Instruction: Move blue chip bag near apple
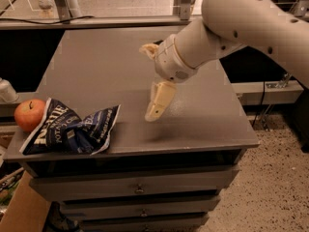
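The blue chip bag (72, 127) lies crumpled at the front left of the grey cabinet top (193, 124). Its left end touches the red-orange apple (29, 115), which sits at the cabinet's left edge. My gripper (147, 81) hangs above the middle of the top, to the right of the bag and apart from it. It is open and empty, with one cream finger (148, 49) up and the other finger (159, 100) pointing down toward the surface.
The cabinet has drawers (140, 187) below its front edge. A white object (6, 91) sits past the left edge, and a cardboard box (21, 211) stands at the lower left. A metal rail (96, 21) runs behind. Speckled floor (275, 187) lies on the right.
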### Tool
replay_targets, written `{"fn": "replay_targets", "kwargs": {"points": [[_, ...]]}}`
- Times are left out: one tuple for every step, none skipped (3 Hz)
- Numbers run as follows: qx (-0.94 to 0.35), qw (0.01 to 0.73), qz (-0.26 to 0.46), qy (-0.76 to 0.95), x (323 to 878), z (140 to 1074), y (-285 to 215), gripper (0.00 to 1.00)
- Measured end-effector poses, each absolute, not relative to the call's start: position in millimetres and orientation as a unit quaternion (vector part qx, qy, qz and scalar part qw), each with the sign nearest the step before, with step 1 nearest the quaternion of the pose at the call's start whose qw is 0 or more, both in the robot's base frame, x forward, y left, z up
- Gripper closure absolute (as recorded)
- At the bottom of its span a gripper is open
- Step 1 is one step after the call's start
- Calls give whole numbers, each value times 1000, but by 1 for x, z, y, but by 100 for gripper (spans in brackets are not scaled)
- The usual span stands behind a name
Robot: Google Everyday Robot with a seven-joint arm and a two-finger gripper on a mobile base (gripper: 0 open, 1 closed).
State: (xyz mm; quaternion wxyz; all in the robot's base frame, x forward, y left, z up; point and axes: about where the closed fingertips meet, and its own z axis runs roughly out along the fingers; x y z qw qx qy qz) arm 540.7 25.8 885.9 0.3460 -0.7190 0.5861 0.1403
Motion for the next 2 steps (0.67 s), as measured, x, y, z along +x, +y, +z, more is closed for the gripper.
{"fn": "replay_targets", "kwargs": {"points": [[-684, 356, 90, 630, 593, 897, -47, 0], [-684, 356, 90, 630, 593, 897, -47, 0]]}}
